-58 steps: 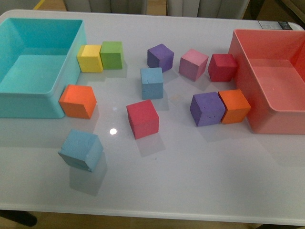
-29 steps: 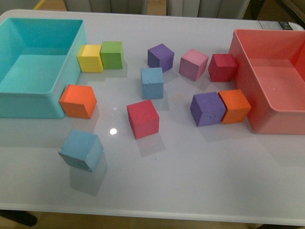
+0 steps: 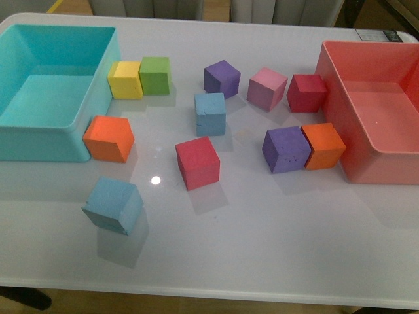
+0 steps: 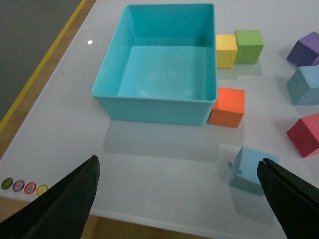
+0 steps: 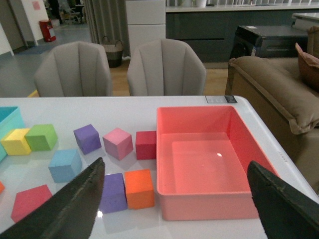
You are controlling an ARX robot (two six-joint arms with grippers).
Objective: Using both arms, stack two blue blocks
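Two blue blocks (image 3: 210, 113) apart, nearer block (image 4: 247, 171) just ahead of spread left fingers (image 4: 60, 204), right fingers (image 5: 65, 209) spread, empty.

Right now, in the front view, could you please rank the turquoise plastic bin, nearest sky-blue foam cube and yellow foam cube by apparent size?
turquoise plastic bin
nearest sky-blue foam cube
yellow foam cube
Nearness probably explains the cubes' difference.

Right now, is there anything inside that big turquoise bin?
Nothing shows inside the turquoise bin: its floor looks bare. Only a thin strip behind its near wall is hidden.
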